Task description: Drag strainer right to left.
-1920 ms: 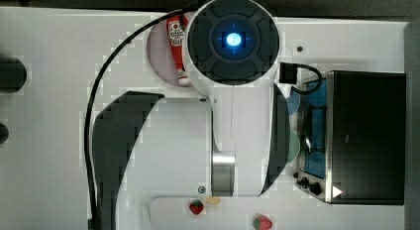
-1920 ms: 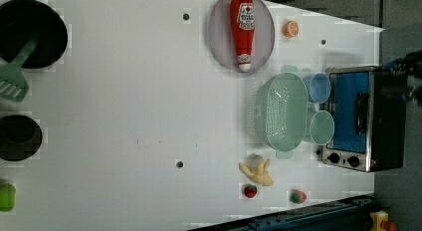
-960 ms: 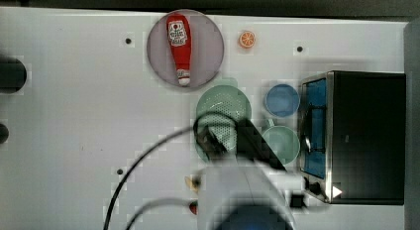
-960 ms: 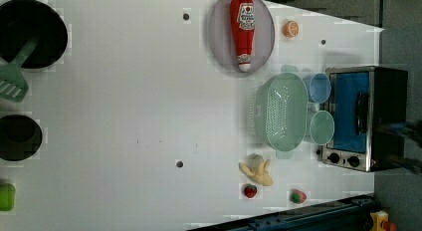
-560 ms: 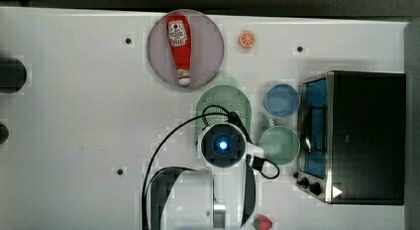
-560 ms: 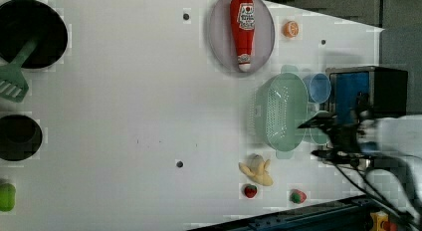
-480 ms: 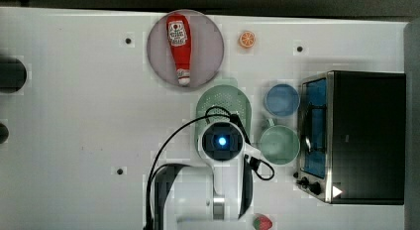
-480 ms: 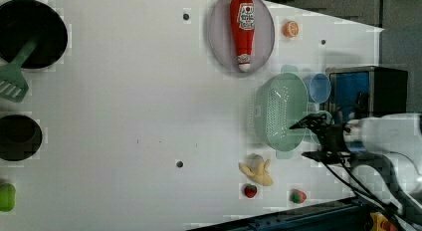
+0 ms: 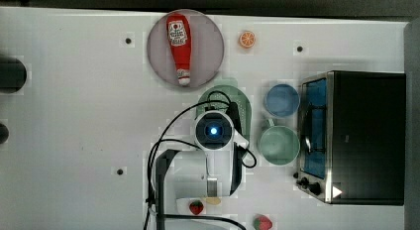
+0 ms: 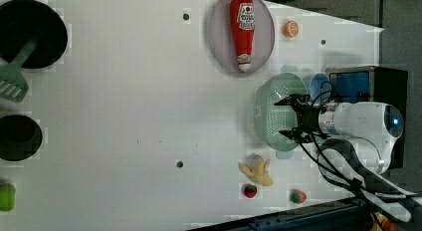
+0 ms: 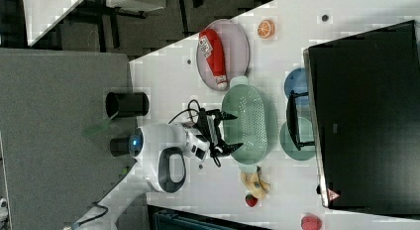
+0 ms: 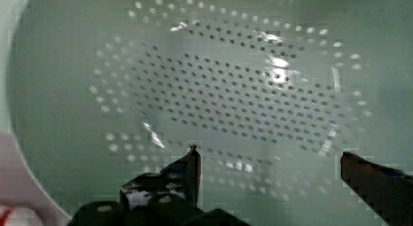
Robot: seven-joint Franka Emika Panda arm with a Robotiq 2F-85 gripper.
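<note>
While fingers (image 10: pixel 288 117) gape wide over strainer (image 10: pixel 271 111), white tabletop (image 10: pixel 124 116) bears oven (image 9: pixel 364 136); dark floor beyond.

strainer (image 10: pixel 273 111) | pale-green oval, perforated inside | upright, open side up | flat on white table

- strainer (image 12: pixel 234 89): pale-green plastic, glossy, smooth, dotted with holes, under the gripper (image 12: pixel 270 160)
- gripper fingers (image 12: pixel 187 170): black, matt
- arm shell (image 10: pixel 366 121): white, glossy plastic
- oven (image 9: pixel 366 136) beyond the strainer: black body, shiny metal trim
- table (image 10: pixel 124 116): white, matt, smooth
</note>
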